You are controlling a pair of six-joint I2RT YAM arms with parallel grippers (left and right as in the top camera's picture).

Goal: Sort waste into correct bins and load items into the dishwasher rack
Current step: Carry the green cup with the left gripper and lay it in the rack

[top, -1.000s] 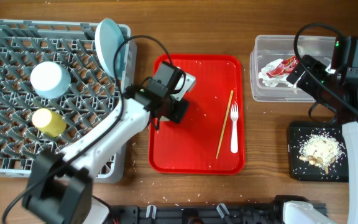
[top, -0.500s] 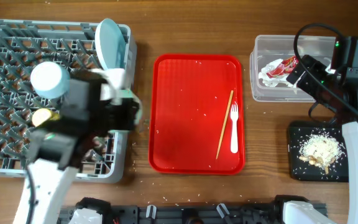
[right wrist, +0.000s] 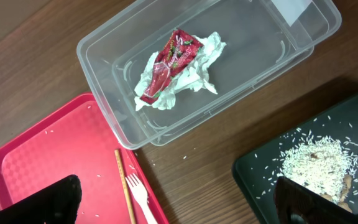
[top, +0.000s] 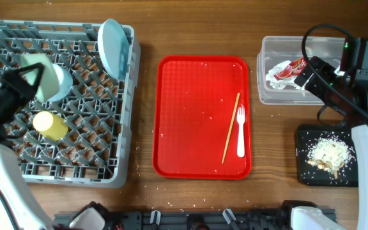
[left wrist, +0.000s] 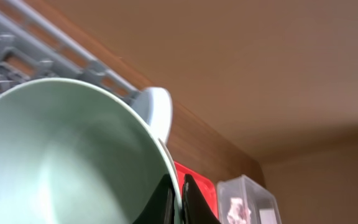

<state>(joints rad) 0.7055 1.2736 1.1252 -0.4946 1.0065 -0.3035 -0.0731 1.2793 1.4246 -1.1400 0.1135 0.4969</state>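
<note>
Grips the pale green bowl (left wrist: pixel 61 155) by its rim with the left gripper (left wrist: pixel 178 200), the two dark fingers pressed together on the edge. Holds it over the left part of the dishwasher rack (top: pixel 94 160), overlapping the light blue bowl (top: pixel 59 82) so that only part of the bowl can be made out. Cannot tell whether the two bowls touch. Fills the lower left of the left wrist view with the green bowl, leaving a sliver of the upright light blue plate (top: pixel 112 45), a few rack bars and a cropped corner of the clear tub (top: pixel 280 43). Shows the small yellow cup (top: pixel 50 125) in the rack near the bowl.

Hangs the right gripper (right wrist: pixel 179 202) spread wide, only its two fingertips visible at the lower corners of the right wrist view.

Shows the white plastic fork (top: pixel 240 131) and thin wooden chopstick (top: pixel 230 128) side by side on the red serving tray (top: pixel 190 115), both cut off at the bottom edge in the right wrist view. Shows the red snack wrapper (top: pixel 289 67) on crumpled white paper (top: pixel 276 76) inside the tub, and the rice scraps (top: pixel 328 153) heaped on the black tray (top: pixel 304 172), its right edge hidden under the right arm overhead.
</note>
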